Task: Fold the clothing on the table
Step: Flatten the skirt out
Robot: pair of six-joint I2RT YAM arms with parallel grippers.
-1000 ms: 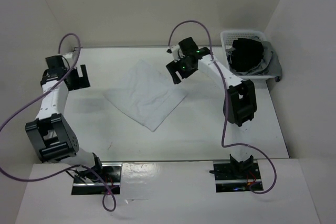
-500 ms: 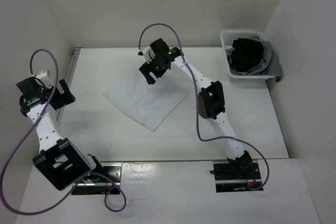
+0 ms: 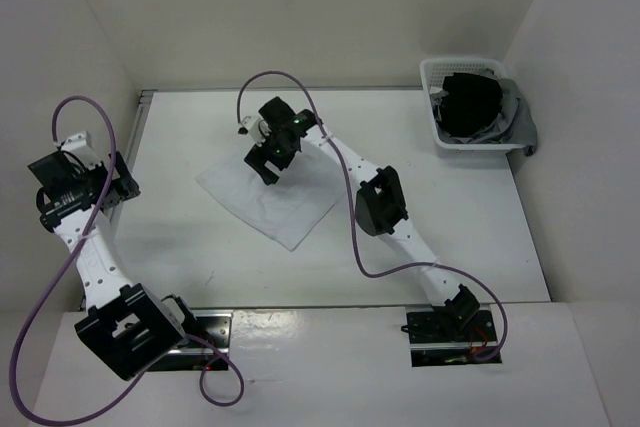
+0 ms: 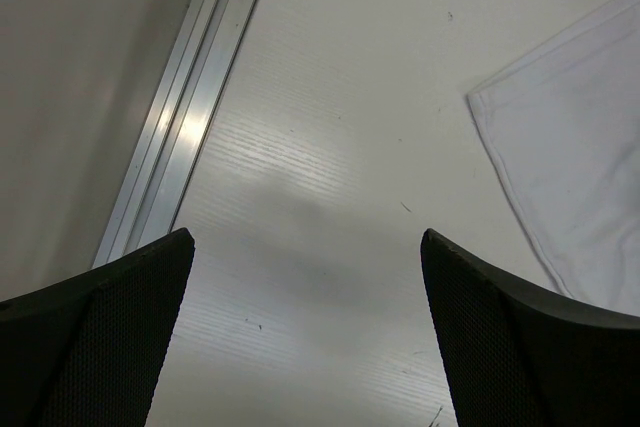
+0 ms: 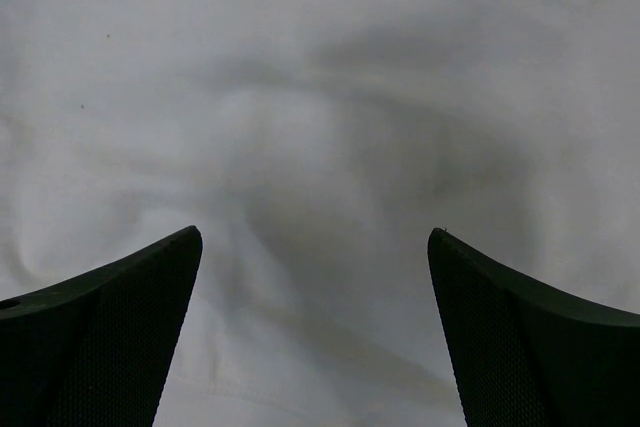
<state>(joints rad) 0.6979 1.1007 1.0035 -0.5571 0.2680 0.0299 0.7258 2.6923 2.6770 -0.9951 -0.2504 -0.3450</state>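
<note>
Right gripper (image 3: 265,159): hangs wide open over clothing (image 3: 285,205), near its middle. Left gripper (image 3: 114,181): wide open, off at 9 o'clock. No fold made yet.

**Top view:** fixed high behind the arm bases, looking down over the whole table (image 3: 450,217), with the near edge at the bottom.

**Left wrist view:** raised over the table's left side, looking down between the left fingers (image 4: 100,347) at the rail (image 4: 185,117) and one corner of the cloth (image 4: 570,167).

**Right wrist view:** very near the cloth, looking onto it between the right fingers (image 5: 100,337). Fabric fills the frame.

All three views share the cloth.
</note>
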